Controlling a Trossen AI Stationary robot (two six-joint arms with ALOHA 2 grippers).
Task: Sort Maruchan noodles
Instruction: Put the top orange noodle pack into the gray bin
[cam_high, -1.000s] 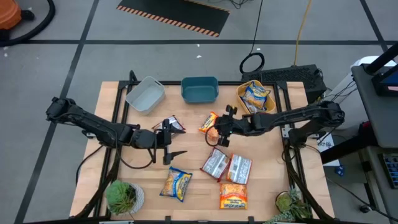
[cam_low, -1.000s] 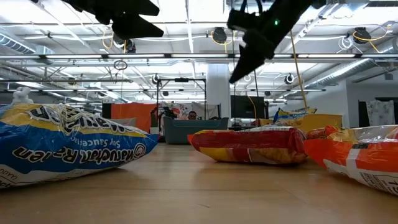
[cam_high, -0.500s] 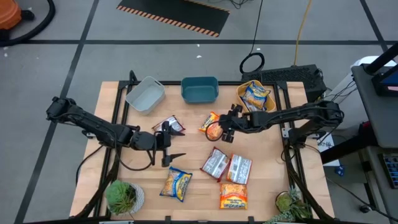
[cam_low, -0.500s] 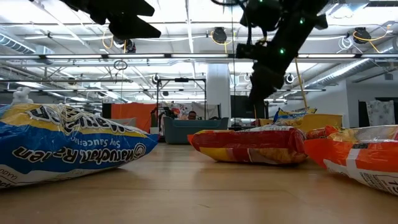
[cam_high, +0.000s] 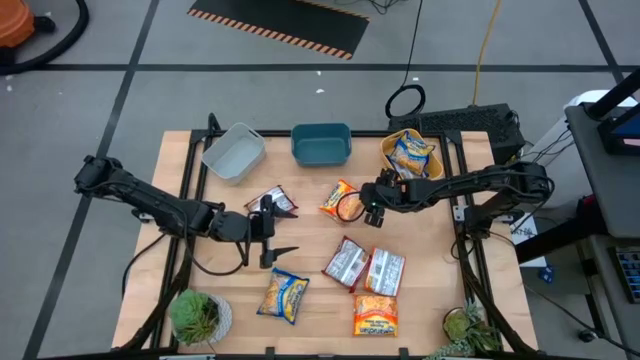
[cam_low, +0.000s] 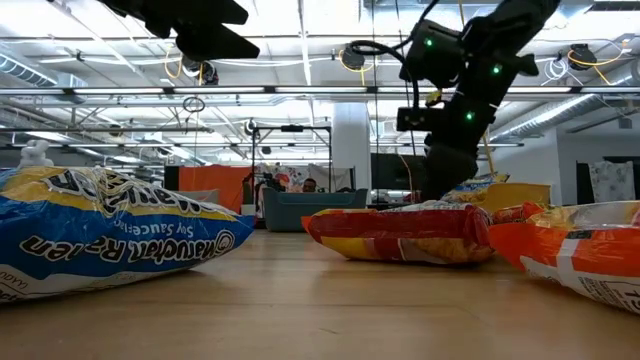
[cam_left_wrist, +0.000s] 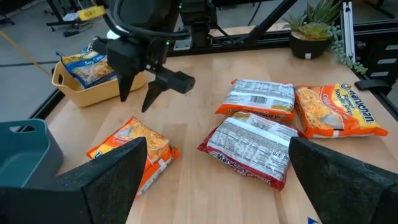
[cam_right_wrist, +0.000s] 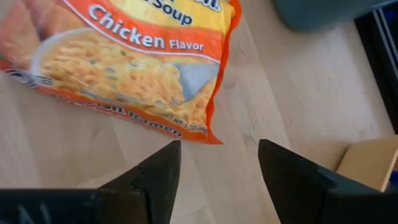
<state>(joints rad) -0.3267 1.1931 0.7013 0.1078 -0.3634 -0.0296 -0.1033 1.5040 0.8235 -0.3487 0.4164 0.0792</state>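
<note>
My right gripper (cam_high: 368, 211) is open and hangs low over the table, pointing steeply down just right of an orange noodle packet (cam_high: 340, 200). In the right wrist view its fingertips (cam_right_wrist: 217, 165) stand off the packet's corner (cam_right_wrist: 208, 134) without touching. My left gripper (cam_high: 279, 232) waits open above the table's left middle, beside a silver-white packet (cam_high: 277, 200). Two silver-white packets (cam_high: 348, 263) (cam_high: 386, 271), another orange one (cam_high: 375, 315) and a yellow-blue one (cam_high: 284, 296) lie flat nearer the front edge. More yellow-blue packets sit in the yellow tub (cam_high: 384, 152).
A grey tub (cam_high: 234, 152) and a teal tub (cam_high: 320, 146) stand along the far edge beside the yellow one. Potted plants occupy the near left corner (cam_high: 198, 316) and near right corner (cam_high: 466, 328). Bare wood lies between the orange packet and the tubs.
My right gripper has come down toward the table and drawn back toward the right edge, from over the orange packet to just beside it, tipping more steeply downward. The packets lie as before, and the left arm has kept still.
</note>
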